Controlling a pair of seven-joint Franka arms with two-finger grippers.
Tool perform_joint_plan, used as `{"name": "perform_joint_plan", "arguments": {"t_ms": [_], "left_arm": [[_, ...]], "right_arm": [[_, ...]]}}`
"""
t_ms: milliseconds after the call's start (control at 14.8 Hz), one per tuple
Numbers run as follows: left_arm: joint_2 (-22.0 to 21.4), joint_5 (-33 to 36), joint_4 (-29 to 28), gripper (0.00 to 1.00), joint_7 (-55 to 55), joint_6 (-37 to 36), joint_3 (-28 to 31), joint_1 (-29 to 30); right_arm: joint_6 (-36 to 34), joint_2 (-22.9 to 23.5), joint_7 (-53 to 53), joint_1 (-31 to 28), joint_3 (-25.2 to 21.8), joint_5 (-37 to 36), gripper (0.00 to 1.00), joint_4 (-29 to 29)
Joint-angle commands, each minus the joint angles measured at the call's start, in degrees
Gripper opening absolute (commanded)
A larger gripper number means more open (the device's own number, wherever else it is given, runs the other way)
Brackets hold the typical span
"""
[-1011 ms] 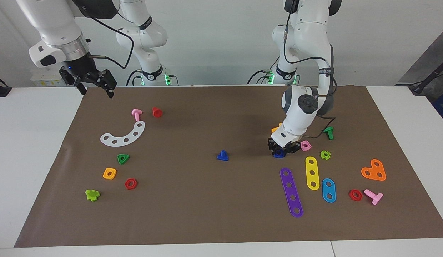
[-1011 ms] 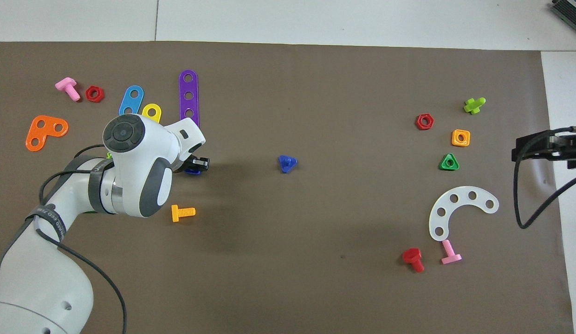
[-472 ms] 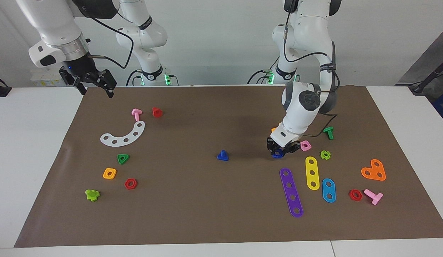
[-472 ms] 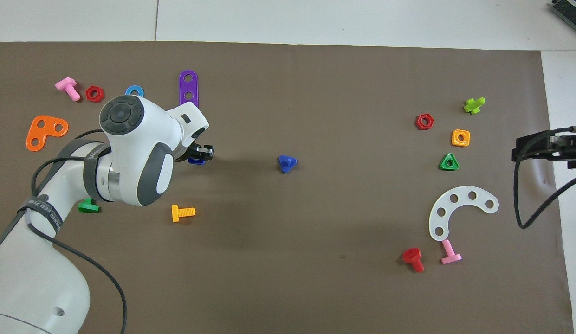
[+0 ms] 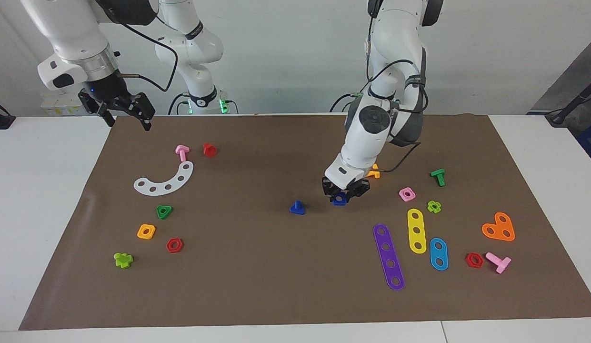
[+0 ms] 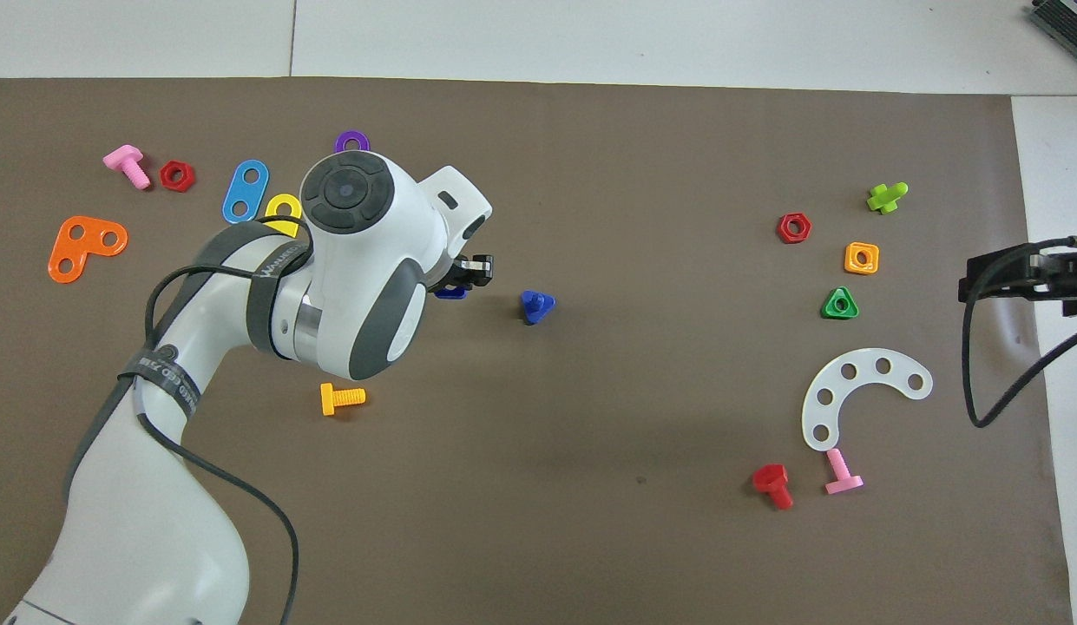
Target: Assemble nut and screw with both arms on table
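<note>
The dark-blue screw [image 5: 297, 207] stands head-down near the middle of the brown mat [image 5: 276, 286]; it also shows in the overhead view [image 6: 536, 305]. My left gripper [image 5: 345, 194] is shut on the dark-blue square nut [image 5: 339, 200] and holds it well above the mat, beside the screw toward the left arm's end. In the overhead view the nut [image 6: 451, 292] peeks out under the left gripper [image 6: 469, 273]. My right gripper [image 5: 128, 114] waits open above the middle of the mat's edge at the right arm's end, and it also shows in the overhead view [image 6: 1024, 276].
A pink square nut [image 5: 406, 194], orange screw [image 5: 373, 172], green screw [image 5: 438, 176] and purple strip [image 5: 388, 256] lie toward the left arm's end. A white curved plate [image 5: 165, 180], green triangular nut [image 5: 164, 211] and orange square nut [image 5: 146, 231] lie toward the right arm's end.
My left gripper has lifted the dark-blue nut from beside the pink nut and carried it toward the screw at the mat's middle. The right arm has not moved.
</note>
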Motion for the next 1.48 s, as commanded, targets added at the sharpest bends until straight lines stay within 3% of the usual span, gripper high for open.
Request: {"name": "perform_joint_plan", "arguments": {"t_ms": [0, 472, 1416], "left_arm": [[6.2, -1.1, 10.1, 0.02, -3.7, -5.0, 1.0, -2.6], [10.6, -0.9, 16.1, 0.01, -6.3, -5.3, 0.8, -5.2], [11.6, -0.7, 13.8, 0.00, -6.3, -2.9, 0.7, -7.6]], "right_arm": [[0.1, -0.3, -1.4, -1.2, 0.7, 0.3, 1.00, -0.5], [0.2, -0.3, -1.5, -1.4, 0.7, 0.3, 1.00, -0.6], [0.2, -0.3, -1.7, -1.5, 0.6, 0.3, 1.00, -0.6]]}}
